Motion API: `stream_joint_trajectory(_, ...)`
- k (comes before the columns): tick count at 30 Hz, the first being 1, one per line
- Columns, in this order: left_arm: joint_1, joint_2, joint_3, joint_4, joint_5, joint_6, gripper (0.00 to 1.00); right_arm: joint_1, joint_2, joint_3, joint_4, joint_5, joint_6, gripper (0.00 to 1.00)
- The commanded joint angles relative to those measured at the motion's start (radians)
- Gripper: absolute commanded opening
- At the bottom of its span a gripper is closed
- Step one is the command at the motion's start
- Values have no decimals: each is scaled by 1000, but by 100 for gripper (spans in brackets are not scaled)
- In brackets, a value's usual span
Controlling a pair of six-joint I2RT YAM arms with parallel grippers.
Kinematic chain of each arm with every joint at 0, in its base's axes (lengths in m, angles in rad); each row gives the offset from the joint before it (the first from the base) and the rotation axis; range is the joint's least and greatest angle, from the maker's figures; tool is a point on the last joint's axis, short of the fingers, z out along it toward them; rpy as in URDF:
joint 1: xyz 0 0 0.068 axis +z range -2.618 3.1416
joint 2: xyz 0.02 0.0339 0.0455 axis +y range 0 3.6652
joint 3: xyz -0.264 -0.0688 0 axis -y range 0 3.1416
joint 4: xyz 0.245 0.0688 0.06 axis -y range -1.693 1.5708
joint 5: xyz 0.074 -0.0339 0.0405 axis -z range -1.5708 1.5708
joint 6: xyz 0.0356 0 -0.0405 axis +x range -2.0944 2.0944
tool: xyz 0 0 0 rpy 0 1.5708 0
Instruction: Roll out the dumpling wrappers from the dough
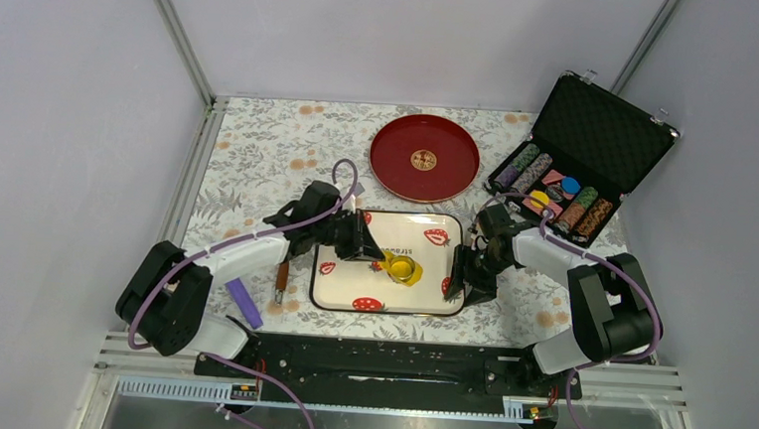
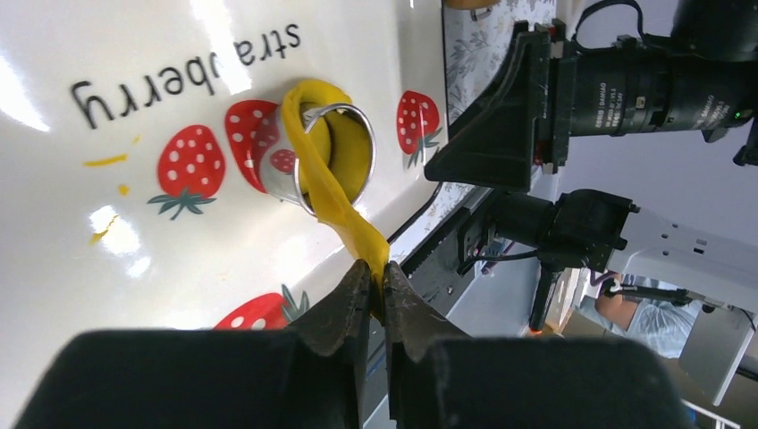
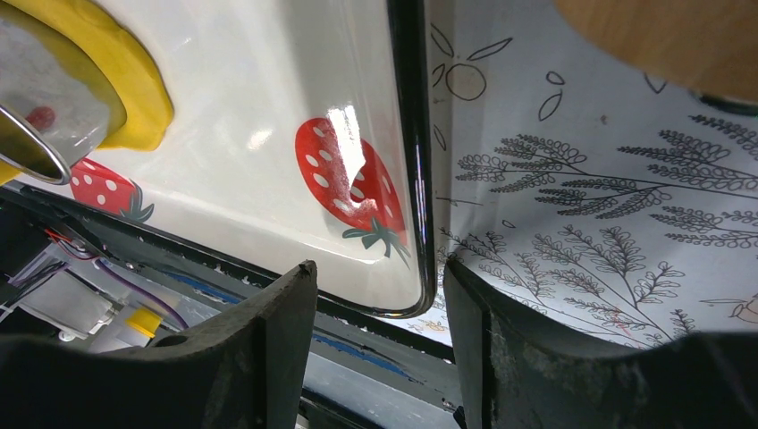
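On the white strawberry tray (image 1: 387, 308) stands a metal ring cutter (image 2: 277, 170) with yellow dough (image 2: 335, 197) draped around it. My left gripper (image 2: 377, 286) is shut on the end of a dough strip that stretches up from the cutter's rim. More yellow shows inside the ring (image 2: 347, 154); I cannot tell whether it is a cut dumpling wrapper. In the top view the dough (image 1: 404, 270) lies mid-tray by the left gripper (image 1: 378, 257). My right gripper (image 3: 380, 273) is open, with one finger on each side of the tray's near right corner (image 3: 407, 134), and the dough (image 3: 134, 80) is at its upper left.
A red round plate (image 1: 425, 158) lies behind the tray. An open black case of poker chips (image 1: 578, 157) stands at the back right. Left of the tray lie a brown-handled tool (image 1: 281, 280) and a purple block (image 1: 244, 303). A floral cloth covers the table.
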Motion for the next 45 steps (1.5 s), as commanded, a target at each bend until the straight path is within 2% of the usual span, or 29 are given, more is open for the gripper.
stream_joint_trajectory(1, -28, 17, 78, 35, 45, 17, 9, 0, 28, -17, 16, 32, -25, 62)
stream_joint_trajectory(14, -116, 115, 193, 16, 21, 12, 10, 1, 33, -16, 15, 25, -26, 62)
stream_joint_trajectory(25, -143, 140, 211, -2, 3, 8, 10, 0, 36, -13, 16, 13, -25, 62)
stream_joint_trajectory(39, -125, 43, 174, -161, -202, 17, 15, 2, 18, 12, -16, 26, -28, 64)
stream_joint_trajectory(45, -95, -45, 85, -124, -202, -4, 19, 1, 16, 14, -18, 25, -31, 65)
